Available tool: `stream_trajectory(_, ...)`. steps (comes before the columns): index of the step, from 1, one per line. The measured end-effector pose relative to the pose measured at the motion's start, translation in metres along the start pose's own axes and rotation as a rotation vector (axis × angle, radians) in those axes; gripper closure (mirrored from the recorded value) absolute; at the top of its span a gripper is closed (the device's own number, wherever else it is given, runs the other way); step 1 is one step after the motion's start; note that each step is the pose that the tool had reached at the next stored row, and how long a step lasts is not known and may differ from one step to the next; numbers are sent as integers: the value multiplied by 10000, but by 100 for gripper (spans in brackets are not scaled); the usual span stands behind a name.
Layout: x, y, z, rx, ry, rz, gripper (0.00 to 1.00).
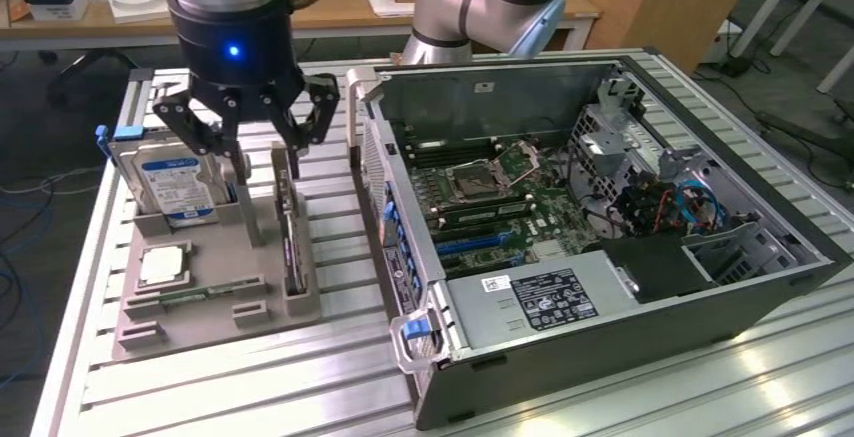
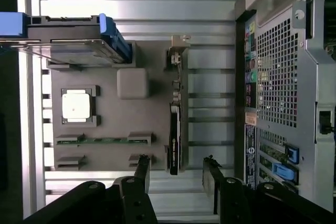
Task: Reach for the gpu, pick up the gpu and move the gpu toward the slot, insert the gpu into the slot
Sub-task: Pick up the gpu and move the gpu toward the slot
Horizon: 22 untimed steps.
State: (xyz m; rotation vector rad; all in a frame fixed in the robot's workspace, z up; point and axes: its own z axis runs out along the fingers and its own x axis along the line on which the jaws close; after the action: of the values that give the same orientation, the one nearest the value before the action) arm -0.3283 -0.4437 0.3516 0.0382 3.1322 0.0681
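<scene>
— gpu (image 1: 291, 232): where?
— Standing on its long edge in the grey holder (image 1: 254, 257), on the slatted metal desk (image 1: 240, 387). Set between the blue-labelled hard drive (image 1: 174, 185) on the exterior view's left and the open computer case (image 1: 747, 277) on the exterior view's right. Outside the case.
— And the tool (image 1: 259, 174)?
— Open, fingers spread wide, nothing held. Raised above the holder, over the gpu's side of it.
— Touching the card?
— Hard to tell from the exterior view: one fingertip (image 1: 292, 165) seen against the card's far part. Apart by the wrist view: gpu (image 2: 175, 129) seen edge-on, in line with the gap of the tool (image 2: 176, 177), one of the fingers (image 2: 143, 169) to each side, bare desk showing between pads and card.
— Bracket?
— Pale metal bracket (image 2: 178, 45) at the end of the card farther from the tool in the wrist view.
— Anything else on the holder?
— Square processor chip (image 1: 163, 264) lying flat, and a narrow green memory stick (image 1: 207, 292) just beside it. Both on the side of the gpu away from the case.
— The case itself?
— Lying with its side open, motherboard (image 1: 521, 197) showing inside.
</scene>
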Motion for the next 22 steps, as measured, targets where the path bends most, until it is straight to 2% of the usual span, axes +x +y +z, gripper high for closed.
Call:
stream_trajectory(4, -12, -17, 71, 1, 1, -4, 47)
stream_trajectory(9, -101, -13, 164, 3, 0, -13, 47)
stream_trajectory(17, -98, 101, 314, 9, 1, -12, 47)
stream_trajectory(22, -98, 100, 405, 10, -1, -13, 47)
